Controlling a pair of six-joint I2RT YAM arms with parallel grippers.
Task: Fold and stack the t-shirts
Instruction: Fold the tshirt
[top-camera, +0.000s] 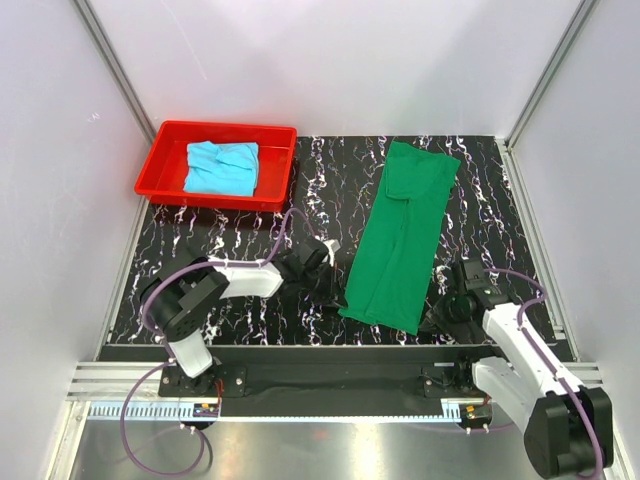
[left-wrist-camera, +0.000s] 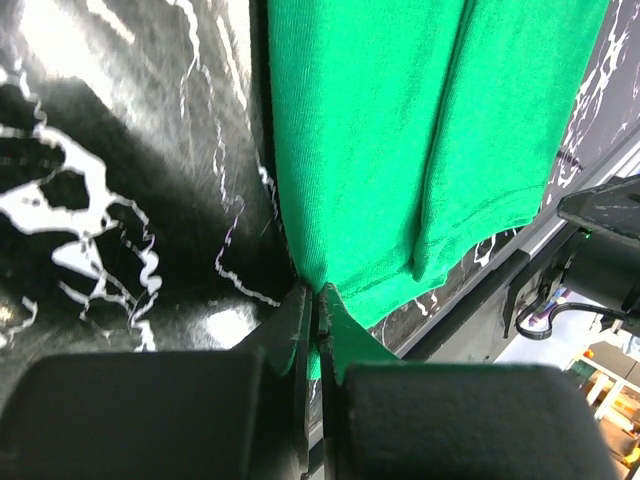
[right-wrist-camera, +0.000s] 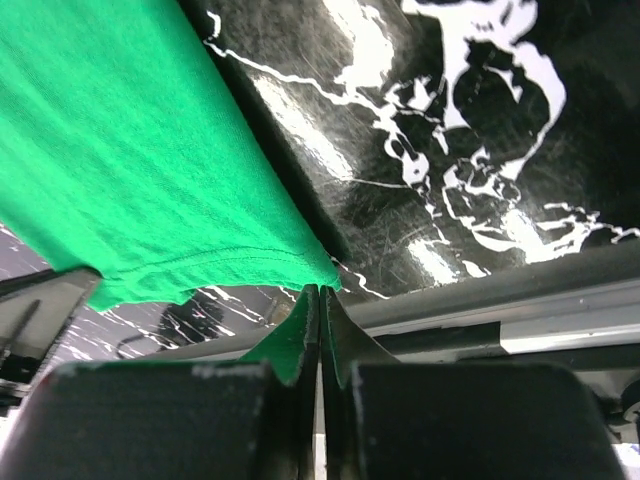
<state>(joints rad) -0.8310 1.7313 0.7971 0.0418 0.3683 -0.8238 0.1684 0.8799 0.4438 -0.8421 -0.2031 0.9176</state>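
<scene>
the dark green t-shirt lies as a long strip on the marbled black surface, right of centre, running from its far end near the back edge down to a near hem between the two arms, with a fold line down its length. the left fingers are pinched tight on the near left corner of that hem, green cloth showing between them, and the right fingers are clamped the same way on the near right corner. from where i stand this looks like the start of a fold taking the near hem up toward the far end. to do it well, i'd say both arms should lift together and only just clear of the surface, keep the hem taut between them so it doesn't sag in the middle, carry it straight along the strip and not across, and lay it down with its edges lined up over the far end before letting go. an uneven lift would likely skew the strip. over in the far left corner sits a red plastic tray, and in it a light blue t-shirt, folded into a rough rectangle, covering about half of the tray floor, well apart from both arms and already folded.
</scene>
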